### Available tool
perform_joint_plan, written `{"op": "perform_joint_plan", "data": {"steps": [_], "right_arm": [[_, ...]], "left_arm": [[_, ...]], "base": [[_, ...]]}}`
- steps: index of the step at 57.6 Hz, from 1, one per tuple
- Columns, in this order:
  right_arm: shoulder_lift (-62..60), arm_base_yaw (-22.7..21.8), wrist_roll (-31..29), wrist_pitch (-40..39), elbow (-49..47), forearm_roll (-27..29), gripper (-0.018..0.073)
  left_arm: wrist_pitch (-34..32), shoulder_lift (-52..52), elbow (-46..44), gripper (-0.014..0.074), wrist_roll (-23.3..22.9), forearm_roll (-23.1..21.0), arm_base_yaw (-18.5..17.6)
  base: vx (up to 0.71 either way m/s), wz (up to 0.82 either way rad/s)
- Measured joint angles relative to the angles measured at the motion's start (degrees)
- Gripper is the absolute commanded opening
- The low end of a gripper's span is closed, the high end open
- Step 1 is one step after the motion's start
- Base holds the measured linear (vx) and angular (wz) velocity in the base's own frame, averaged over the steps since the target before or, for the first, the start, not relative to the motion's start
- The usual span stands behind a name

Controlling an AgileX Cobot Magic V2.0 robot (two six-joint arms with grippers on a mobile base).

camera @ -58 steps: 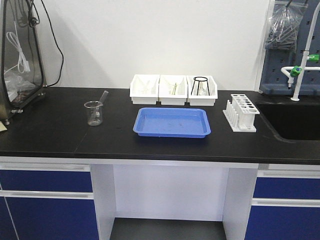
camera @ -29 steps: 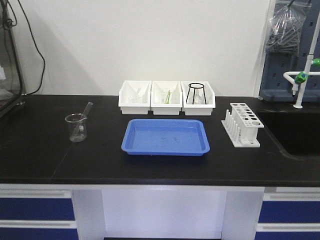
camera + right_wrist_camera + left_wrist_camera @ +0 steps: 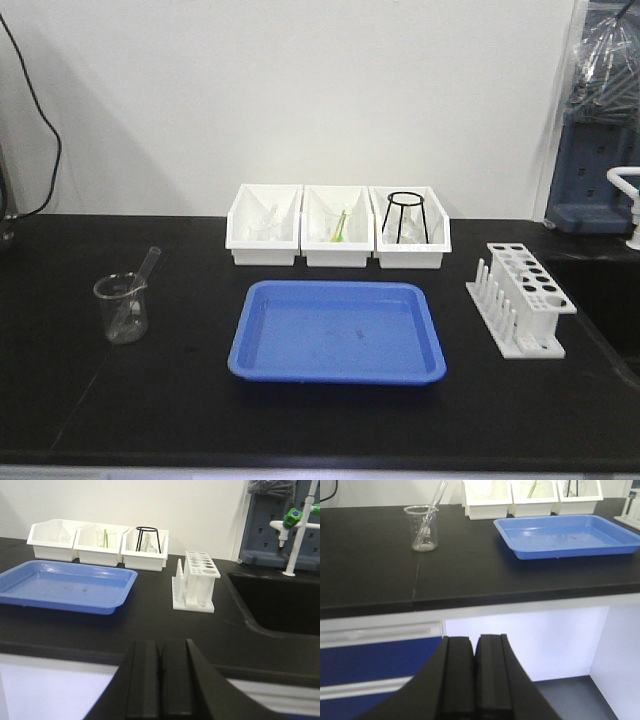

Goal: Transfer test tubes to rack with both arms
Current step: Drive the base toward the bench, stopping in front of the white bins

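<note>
On bench (image 3: 560, 420): rack (image 3: 525, 305), perhaps one tube (image 3: 150, 261)

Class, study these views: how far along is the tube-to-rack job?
Nothing looks done: the rack looks empty. Nothing is in hand: the left end effector and right end effector are shut, empty, short of the counter. Remaining: lifting the tube leaning in the beaker into the rack.

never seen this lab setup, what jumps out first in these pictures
The bright blue tray sits mid-way along the black counter, stark against it. To its right stands the white rack; at far left a clear beaker holds a slanted test tube.
</note>
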Motion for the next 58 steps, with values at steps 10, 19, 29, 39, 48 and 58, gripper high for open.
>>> {"op": "perform_joint_plan", "data": {"steps": [10, 19, 29, 39, 48, 58], "right_arm": [[0.0, 0.0, 0.0, 0.0, 0.0, 0.0, -0.0008], [0.0, 0.0, 0.0, 0.0, 0.0, 0.0, -0.0008], [0.0, 0.0, 0.0, 0.0, 0.0, 0.0, -0.0008], [0.0, 0.0, 0.0, 0.0, 0.0, 0.0, -0.0008], [0.0, 0.0, 0.0, 0.0, 0.0, 0.0, -0.0008], [0.0, 0.0, 0.0, 0.0, 0.0, 0.0, -0.0008]], "left_arm": [[0.0, 0.0, 0.0, -0.0020, 0.0, 0.0, 0.0], [0.0, 0.0, 0.0, -0.0020, 0.0, 0.0, 0.0], [0.0, 0.0, 0.0, -0.0020, 0.0, 0.0, 0.0], [0.0, 0.0, 0.0, -0.0020, 0.0, 0.0, 0.0], [0.0, 0.0, 0.0, -0.0020, 0.0, 0.0, 0.0], [0.0, 0.0, 0.0, -0.0020, 0.0, 0.0, 0.0]], "base": [[0.38, 0.00], [0.37, 0.00], [0.34, 0.01], [0.30, -0.01], [0.24, -0.07], [0.15, -0.06]]}}
